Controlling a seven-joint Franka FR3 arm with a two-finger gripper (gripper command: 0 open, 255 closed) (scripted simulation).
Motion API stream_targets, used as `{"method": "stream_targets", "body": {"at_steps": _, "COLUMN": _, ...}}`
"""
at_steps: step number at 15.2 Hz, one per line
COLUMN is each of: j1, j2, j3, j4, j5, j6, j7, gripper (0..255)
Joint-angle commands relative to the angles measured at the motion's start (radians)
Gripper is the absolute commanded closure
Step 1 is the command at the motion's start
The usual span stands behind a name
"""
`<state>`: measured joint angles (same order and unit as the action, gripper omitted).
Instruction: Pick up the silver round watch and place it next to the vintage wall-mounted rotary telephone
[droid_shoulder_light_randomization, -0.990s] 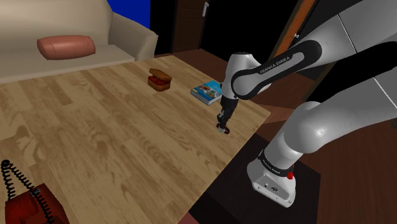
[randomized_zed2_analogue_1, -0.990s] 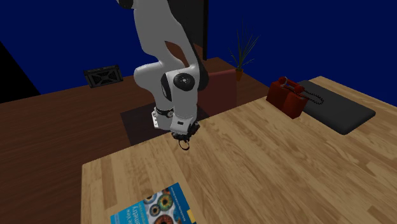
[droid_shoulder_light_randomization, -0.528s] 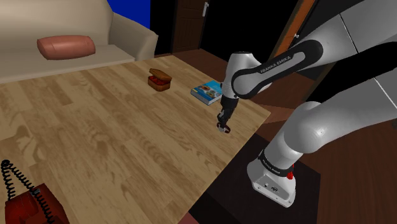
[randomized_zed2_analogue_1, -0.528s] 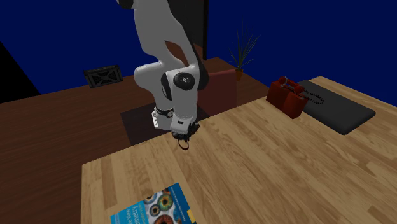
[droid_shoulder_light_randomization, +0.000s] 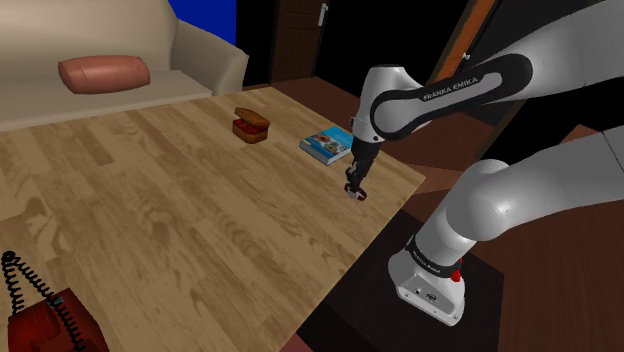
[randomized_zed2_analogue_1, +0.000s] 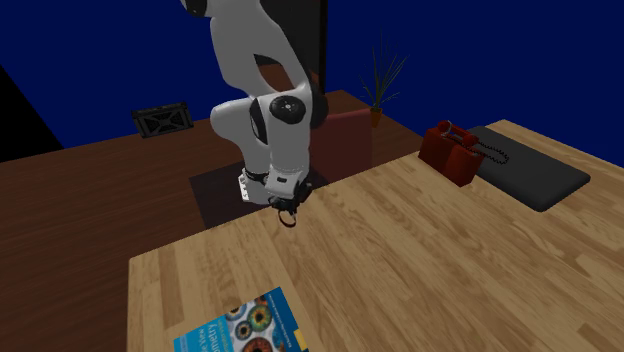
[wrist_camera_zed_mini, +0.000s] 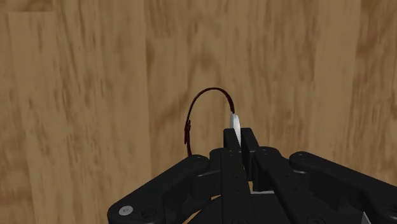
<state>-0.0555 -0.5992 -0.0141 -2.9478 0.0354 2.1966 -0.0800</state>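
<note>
1. The end effector (wrist_camera_zed_mini: 240, 137) has its two black fingers drawn nearly together on the silver round watch (wrist_camera_zed_mini: 235, 122). They pinch the thin pale case edge-on, and the dark red strap arcs out in a loop beyond the fingertips
2. In the shoulder view the end effector (droid_shoulder_light_randomization: 354, 190) hangs just above the wooden desk (droid_shoulder_light_randomization: 180, 220), near the edge closest to the stand, with the watch (droid_shoulder_light_randomization: 353, 195) at its tip. The wrist view has bare wood well below the strap, so the watch looks to be off the surface
3. A blue-covered book (droid_shoulder_light_randomization: 326, 143) lies on the desk just beyond the arm, apart from the watch
4. The step in hand, as I judge it, is the carry: the pick seems made and the placing not yet begun
5. The red rotary telephone (droid_shoulder_light_randomization: 45, 320) sits at the corner of the desk at the shoulder view's lower left, well apart from the watch, its black coiled cord trailing upward in that view. The second exterior view shows the telephone (randomized_zed2_analogue_1: 447, 152) touching a dark mat (randomized_zed2_analogue_1: 530, 175)
6. The next move calls for a long traverse across the desk towards the telephone with the pinch kept firm. After that comes a descent onto bare wood just beside the telephone, clear of the cord, before the fingers part
</note>
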Motion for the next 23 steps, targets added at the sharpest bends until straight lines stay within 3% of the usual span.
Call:
{"method": "stream_targets", "body": {"at_steps": 1, "j1": 0.001, "j2": -0.031, "j3": 0.002, "j4": 0.014, "j5": 0.0, "j6": -0.046, "j7": 0.004, "gripper": 255}}
{"method": "stream_targets", "body": {"at_steps": 23, "j1": -0.002, "j2": -0.195, "j3": 0.003, "j4": 0.228, "j5": -0.006, "j6": -0.424, "j7": 0.017, "gripper": 255}}
